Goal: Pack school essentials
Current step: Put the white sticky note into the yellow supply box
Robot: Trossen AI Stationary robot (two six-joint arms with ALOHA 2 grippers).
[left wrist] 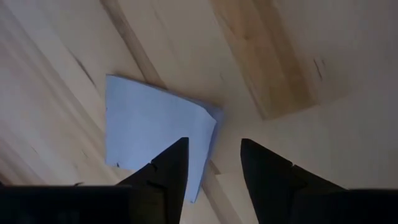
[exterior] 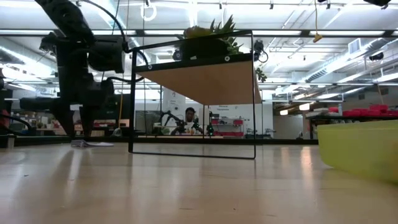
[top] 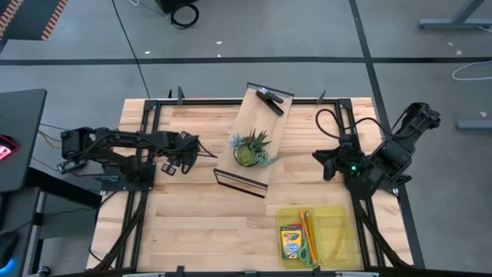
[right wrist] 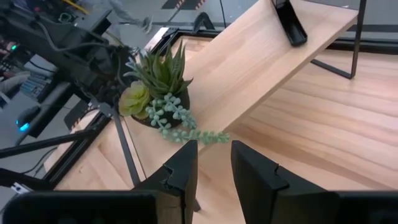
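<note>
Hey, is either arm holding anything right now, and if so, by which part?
Nothing is held. The left gripper hangs over the pale blue pad with jaws apart and nothing between them; the right gripper is empty, jaws parted, facing the potted plant.

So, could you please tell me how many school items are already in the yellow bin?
3 that I can make out in the yellow bin: the crayon box, orange pencils and green-handled scissors. The pale blue pad lies on the table below the left gripper. Others may be hidden.

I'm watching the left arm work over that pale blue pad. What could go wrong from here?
1. The pad lies flat on the table; the left gripper, fingers apart, may slide over it without catching an edge.
2. Carrying it to the yellow bin could mean clipping the raised shelf or its potted plant.
</note>
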